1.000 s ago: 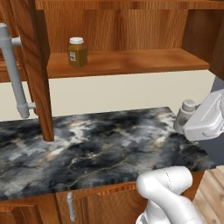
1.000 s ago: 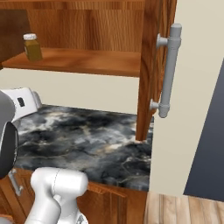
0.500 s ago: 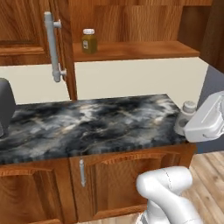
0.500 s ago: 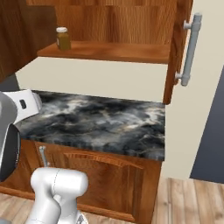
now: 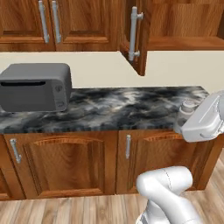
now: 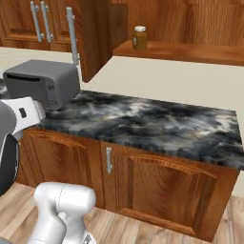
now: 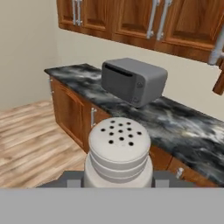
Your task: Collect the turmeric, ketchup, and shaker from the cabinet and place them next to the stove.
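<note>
- No text, brand, number or sign can be read anywhere.
- The jar (image 6: 139, 37) on the cabinet shelf (image 6: 190, 51) carries a small label, too small to read.
- The toaster oven (image 5: 36, 87) front shows no legible marking.

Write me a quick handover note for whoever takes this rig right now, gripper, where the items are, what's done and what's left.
Gripper: shut on the shaker, carried in front of the counter.
Turmeric: on the cabinet shelf, door open.
Ketchup: not visible in these views.
Toaster oven sits on the counter.
Done: shaker taken out.
Left: set the shaker by the stove, then fetch the turmeric; check on the ketchup.
</note>
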{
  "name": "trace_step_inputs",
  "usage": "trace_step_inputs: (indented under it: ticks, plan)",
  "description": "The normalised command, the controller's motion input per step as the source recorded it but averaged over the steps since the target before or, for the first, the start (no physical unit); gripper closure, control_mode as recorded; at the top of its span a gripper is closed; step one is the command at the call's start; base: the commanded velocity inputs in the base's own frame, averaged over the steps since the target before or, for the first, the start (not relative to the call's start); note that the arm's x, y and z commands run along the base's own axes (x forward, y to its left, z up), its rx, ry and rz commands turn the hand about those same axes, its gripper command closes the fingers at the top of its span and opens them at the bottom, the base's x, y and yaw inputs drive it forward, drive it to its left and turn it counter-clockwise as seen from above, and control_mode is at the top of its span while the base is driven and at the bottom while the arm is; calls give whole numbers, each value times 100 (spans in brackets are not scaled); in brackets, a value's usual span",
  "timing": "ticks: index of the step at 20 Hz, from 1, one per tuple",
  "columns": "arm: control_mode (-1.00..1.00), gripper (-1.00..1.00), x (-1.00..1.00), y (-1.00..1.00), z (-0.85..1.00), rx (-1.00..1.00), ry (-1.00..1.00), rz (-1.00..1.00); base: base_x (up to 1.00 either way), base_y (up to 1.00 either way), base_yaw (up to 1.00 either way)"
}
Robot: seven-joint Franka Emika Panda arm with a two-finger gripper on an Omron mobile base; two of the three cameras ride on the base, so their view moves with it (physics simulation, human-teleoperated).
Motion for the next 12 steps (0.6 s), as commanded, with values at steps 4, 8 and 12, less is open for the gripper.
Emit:
trace_step_inputs:
  ticks: [4, 8, 12]
  plan:
    - [100, 100, 0, 0, 0, 0, 0, 0, -45, 77, 34]
    - [100, 100, 0, 0, 0, 0, 0, 0, -17, 81, 32]
    - [100, 100, 0, 0, 0, 0, 0, 0, -10, 72, 30]
